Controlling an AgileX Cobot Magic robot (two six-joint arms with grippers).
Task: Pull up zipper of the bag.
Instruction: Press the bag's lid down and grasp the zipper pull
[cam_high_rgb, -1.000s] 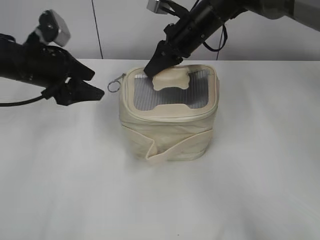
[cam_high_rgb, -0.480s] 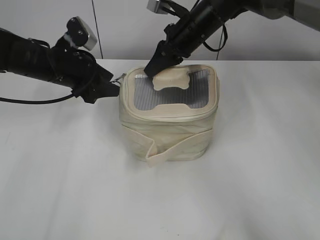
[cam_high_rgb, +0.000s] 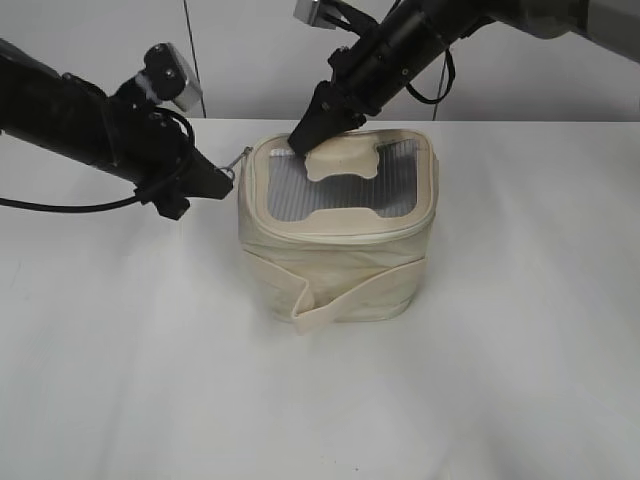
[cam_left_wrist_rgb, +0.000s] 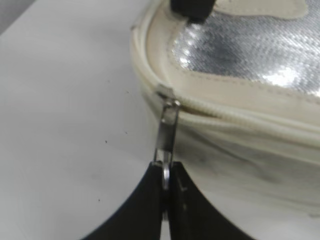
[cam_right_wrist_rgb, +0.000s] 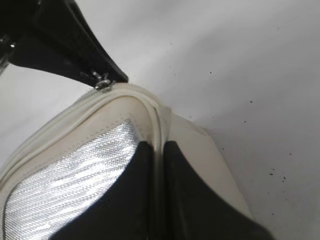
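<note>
The zipper (cam_left_wrist_rgb: 240, 117) is running round the rim of the bag's top panel, and its silver ring pull (cam_left_wrist_rgb: 167, 132) is sticking out from the top left corner of the bag (cam_high_rgb: 335, 250) as you see it from outside. In your left wrist view the pull is lying stretched between the slider at the corner and the left gripper (cam_left_wrist_rgb: 166, 185), whose two black fingers are pressed together on the ring at the pull's far end. From outside, the left gripper (cam_high_rgb: 215, 180) is sitting just beside that corner, its arm reaching in from the left above the table.

The bag itself is standing upright near the middle of the white table (cam_high_rgb: 120, 350), with its grey ribbed window facing up, the cream patch (cam_high_rgb: 343, 157) lying across the back of the window and the cream strap (cam_high_rgb: 340, 295) wrapping the front.

Your right gripper (cam_high_rgb: 312, 135) is coming down from the upper right onto the back left part of the top. In the right wrist view its fingers (cam_right_wrist_rgb: 142, 200) are closing on the cream rim of the top panel, one on either side of the raised edge, with the silvery window just to their left. The left gripper's dark fingers are showing beyond that same corner.
</note>
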